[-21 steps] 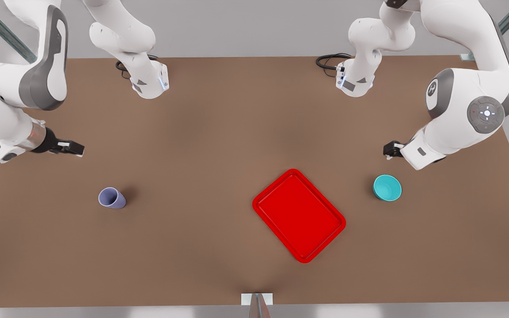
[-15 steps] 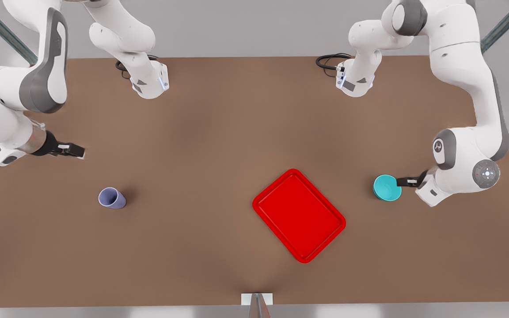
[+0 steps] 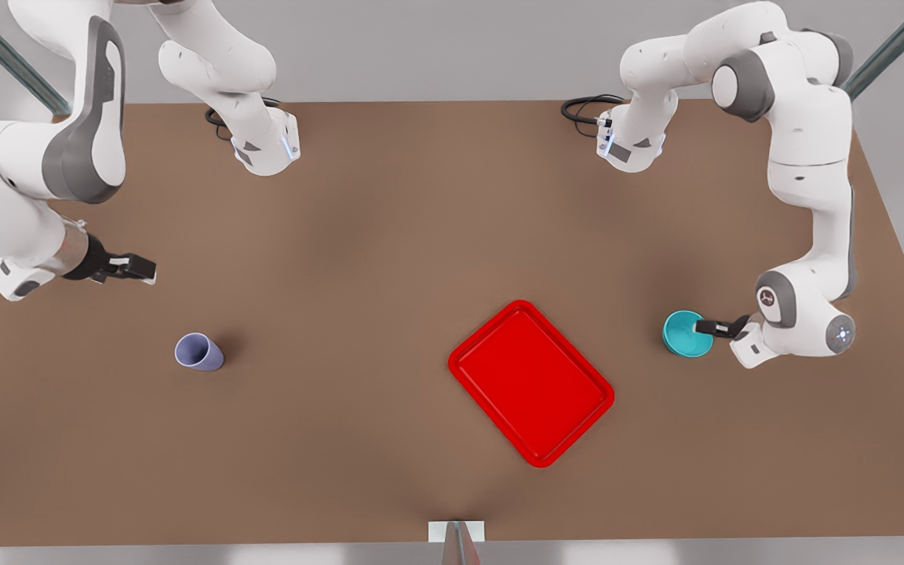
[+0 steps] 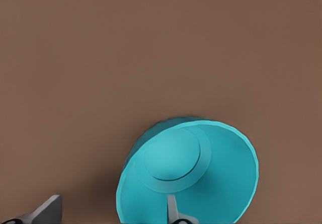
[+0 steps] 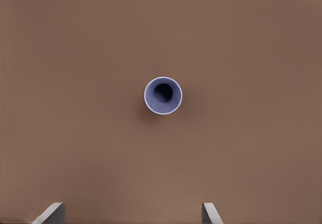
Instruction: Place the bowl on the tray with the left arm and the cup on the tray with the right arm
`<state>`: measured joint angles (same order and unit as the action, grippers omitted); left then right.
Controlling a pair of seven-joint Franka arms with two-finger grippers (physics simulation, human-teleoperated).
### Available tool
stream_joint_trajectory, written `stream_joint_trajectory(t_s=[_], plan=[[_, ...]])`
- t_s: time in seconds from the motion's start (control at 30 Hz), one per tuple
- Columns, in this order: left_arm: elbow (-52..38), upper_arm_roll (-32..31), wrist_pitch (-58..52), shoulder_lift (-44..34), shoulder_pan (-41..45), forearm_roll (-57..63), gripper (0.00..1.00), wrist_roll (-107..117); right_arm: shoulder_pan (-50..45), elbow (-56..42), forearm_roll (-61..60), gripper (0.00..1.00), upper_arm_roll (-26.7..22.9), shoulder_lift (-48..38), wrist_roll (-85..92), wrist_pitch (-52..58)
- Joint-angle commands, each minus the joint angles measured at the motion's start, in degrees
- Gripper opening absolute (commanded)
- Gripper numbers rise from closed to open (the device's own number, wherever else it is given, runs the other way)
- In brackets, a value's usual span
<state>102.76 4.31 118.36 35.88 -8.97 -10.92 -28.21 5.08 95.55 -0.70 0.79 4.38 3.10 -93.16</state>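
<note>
The left gripper (image 3: pixel 701 326) is at the bowl (image 3: pixel 686 335), on the front view's right. Its fingers (image 4: pixel 173 211) are apart and straddle the bowl's rim: one finger sits inside the bowl, the other outside over the worktop (image 3: pixel 389 235). The bowl rests on the worktop, beside the tray (image 3: pixel 531 383) but apart from it. The right gripper (image 3: pixel 138 269) hangs above the worktop on the front view's left, with its fingers (image 5: pixel 50 213) apart and nothing between them. The cup (image 3: pixel 198 351) stands upright on the worktop, near that gripper and well apart from the tray.
</note>
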Motion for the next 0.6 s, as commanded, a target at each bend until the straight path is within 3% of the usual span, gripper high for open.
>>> stream_joint_trajectory(t_s=[0.0, 0.03, 0.07, 0.13, 0.2, 0.57], plan=[[-0.1, 0.0, 0.0, 0.2, 0.1, -0.3, 1.00, 0.0, 0.5, 0.0, 0.0, 1.00, 0.0, 0.0, 0.1, 0.0], [-0.4, 0.0, 1.3, 1.0, 0.2, -0.4, 1.00, 0.1, 0.5, 0.0, -0.1, 1.00, 0.0, 0.0, 0.6, 0.0], [-0.4, -0.1, 1.3, 0.9, 0.3, -0.5, 0.93, 0.4, 0.4, 0.0, -0.1, 1.00, 0.0, 0.1, 0.8, 0.1], [-0.4, -0.1, 0.6, 0.8, 0.4, -0.4, 0.53, 0.5, 0.5, 0.0, -0.3, 1.00, -0.1, 0.2, 0.6, 0.0], [-0.4, -0.2, 0.4, 0.6, 0.4, -0.4, 0.29, 0.8, 0.5, 0.0, -0.3, 1.00, -0.1, 0.2, 0.6, -0.1], [-0.3, -0.5, -0.4, 0.9, 1.2, -1.4, 0.21, 1.2, 0.6, 0.0, -0.3, 1.00, -0.1, 0.4, 0.6, 0.1]])
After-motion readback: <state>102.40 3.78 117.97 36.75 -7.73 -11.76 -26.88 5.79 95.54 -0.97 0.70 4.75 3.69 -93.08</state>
